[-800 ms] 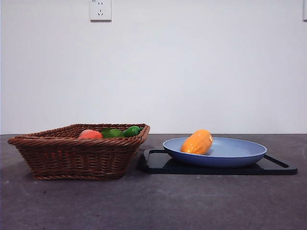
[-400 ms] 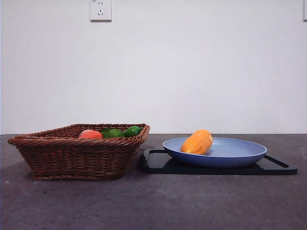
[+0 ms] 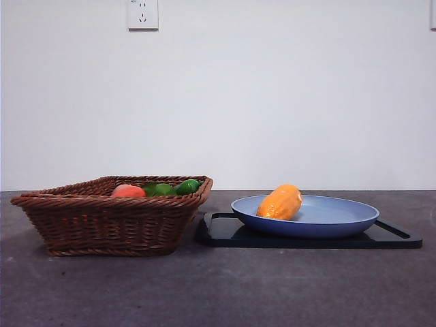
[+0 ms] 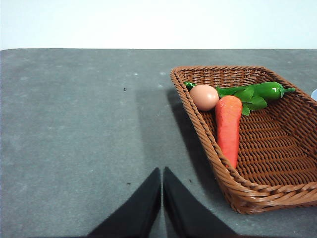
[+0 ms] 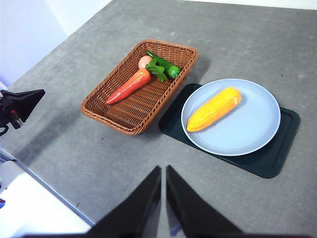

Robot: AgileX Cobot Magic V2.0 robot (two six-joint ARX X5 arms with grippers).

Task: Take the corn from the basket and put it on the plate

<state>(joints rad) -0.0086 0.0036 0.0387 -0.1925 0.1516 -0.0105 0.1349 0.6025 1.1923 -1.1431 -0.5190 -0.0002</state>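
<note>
The yellow-orange corn (image 3: 281, 202) (image 5: 214, 108) lies on the blue plate (image 3: 340, 214) (image 5: 252, 126), toward the side nearest the basket. The brown wicker basket (image 3: 102, 225) (image 4: 277, 148) (image 5: 124, 116) stands to the plate's left in the front view. My left gripper (image 4: 162, 173) is shut with nothing in it, above bare table beside the basket. High over the table, my right gripper (image 5: 163, 171) is shut and empty, far from both basket and plate. Neither gripper shows in the front view.
The plate rests on a flat black tray (image 3: 395, 238) (image 5: 277, 163). Inside the basket lie a carrot (image 4: 229, 126) (image 5: 128, 86), a brown egg (image 3: 128, 191) (image 4: 204, 97) and green vegetables (image 3: 170, 188) (image 4: 255, 92). The table's near edge (image 5: 44, 186) shows in the right wrist view.
</note>
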